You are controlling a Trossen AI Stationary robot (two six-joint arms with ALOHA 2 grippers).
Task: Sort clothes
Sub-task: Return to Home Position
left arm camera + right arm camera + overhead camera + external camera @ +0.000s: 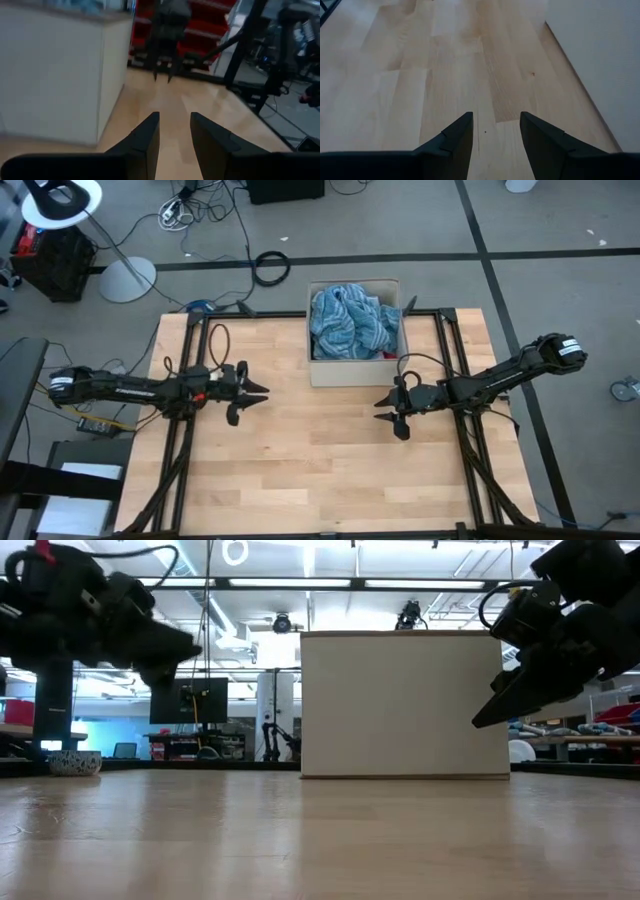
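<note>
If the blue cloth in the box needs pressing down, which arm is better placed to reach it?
Right, probably. The right gripper hovers open just off a front corner of the cardboard box, close to the blue striped cloth; the left gripper, also open, hangs farther out from its other side.

My left gripper (174, 117) hangs over the wooden counter (210, 100) with its jaws parted, and I can see bare wood in the gap. Near it stands the pale cardboard box (55, 75), with a blur of blue cloth (87, 5) at its rim. Farther off, the right gripper (163, 75) hangs tips-down above the counter, with red shelving (202, 32) and a black frame post (245, 40) behind it.
</note>
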